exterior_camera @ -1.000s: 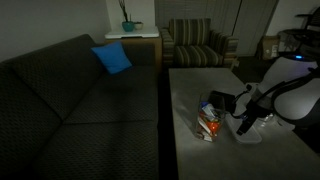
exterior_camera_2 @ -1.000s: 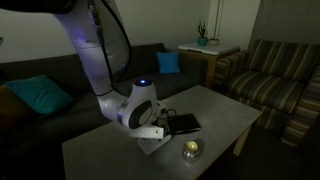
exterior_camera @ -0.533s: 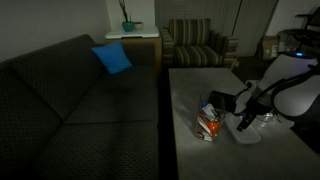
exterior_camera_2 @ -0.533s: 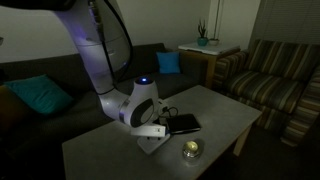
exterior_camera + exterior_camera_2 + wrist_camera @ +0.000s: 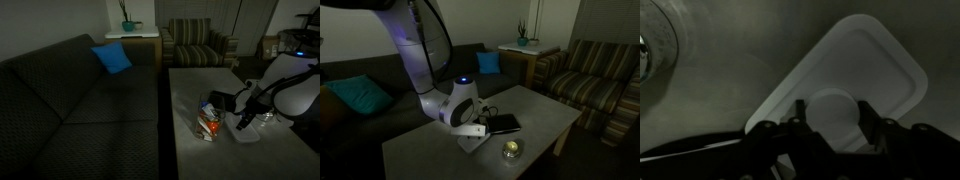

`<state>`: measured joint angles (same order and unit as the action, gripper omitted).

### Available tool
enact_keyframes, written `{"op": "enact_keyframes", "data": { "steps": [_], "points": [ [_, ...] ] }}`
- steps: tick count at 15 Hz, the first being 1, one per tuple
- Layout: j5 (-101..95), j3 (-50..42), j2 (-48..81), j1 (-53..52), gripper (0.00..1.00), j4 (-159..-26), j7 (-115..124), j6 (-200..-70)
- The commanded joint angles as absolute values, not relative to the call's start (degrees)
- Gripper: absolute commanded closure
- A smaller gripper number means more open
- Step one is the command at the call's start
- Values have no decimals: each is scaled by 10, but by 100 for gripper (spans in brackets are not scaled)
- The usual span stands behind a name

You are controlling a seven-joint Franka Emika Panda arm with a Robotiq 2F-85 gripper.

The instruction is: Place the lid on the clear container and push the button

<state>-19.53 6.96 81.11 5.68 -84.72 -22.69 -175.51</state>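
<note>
Pickup step: my gripper [image 5: 832, 112] sits low over the lid [image 5: 855, 60], which lies flat on the table [image 5: 200, 85] just right of the clear container [image 5: 209, 120]. The jaws straddle the lid's round button [image 5: 830, 98], and they pinch it. Next I need a lift and a carry left over the container mouth.

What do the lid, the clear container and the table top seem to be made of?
The lid: probably plastic, matte pale white, with smooth moulded rounded corners. The clear container: seemingly transparent plastic, since coloured contents show through it. The table: unclear, perhaps stone or laminate, a dull grey mottled surface.
</note>
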Motion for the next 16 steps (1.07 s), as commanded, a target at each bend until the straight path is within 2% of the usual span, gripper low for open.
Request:
{"op": "enact_keyframes", "data": {
  "steps": [1,11,16],
  "points": [
    [-191,55,756,48,71,-902,-214,-1764],
    [-194,-25,605,-31,71,-1008,-168,-1830],
    [-172,-17,556,-58,71,-1066,-122,-1842]
  ]
}}
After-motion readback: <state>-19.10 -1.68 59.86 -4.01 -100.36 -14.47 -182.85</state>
